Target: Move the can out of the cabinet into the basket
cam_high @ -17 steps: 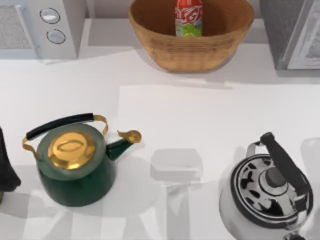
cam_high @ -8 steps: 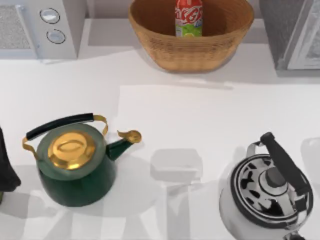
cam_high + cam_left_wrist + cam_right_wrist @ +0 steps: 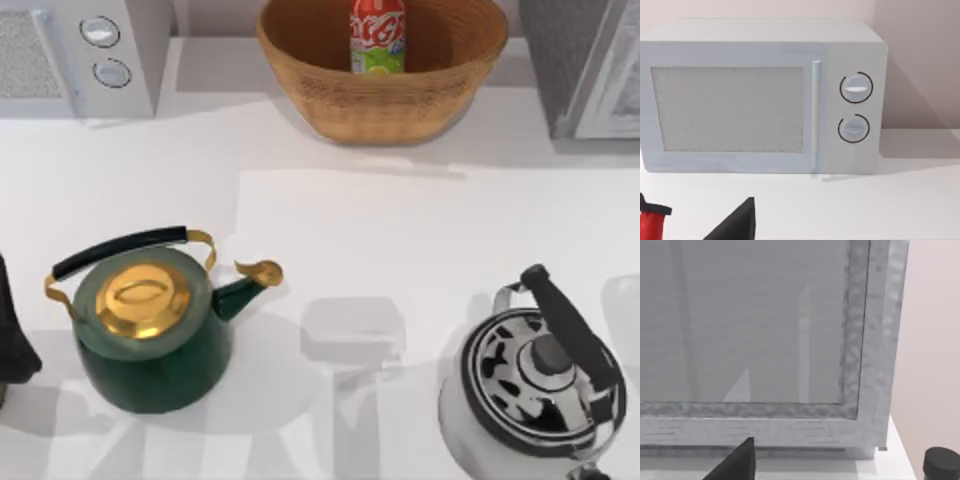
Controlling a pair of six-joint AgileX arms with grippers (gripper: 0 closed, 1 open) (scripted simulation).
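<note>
The red can stands upright inside the tan wicker basket at the back middle of the table. The grey speckled cabinet sits at the back right, and its pale framed front panel faces the right wrist camera from close by. A dark part of my left arm shows at the table's left edge, far from the basket. A dark wedge of my left gripper points toward the microwave. A matching wedge of my right gripper points at the cabinet front. Neither gripper touches the can.
A white microwave with two dials stands at the back left. A green kettle with a gold lid sits front left, and a black-and-white kettle front right. A small red object shows at the left wrist view's edge.
</note>
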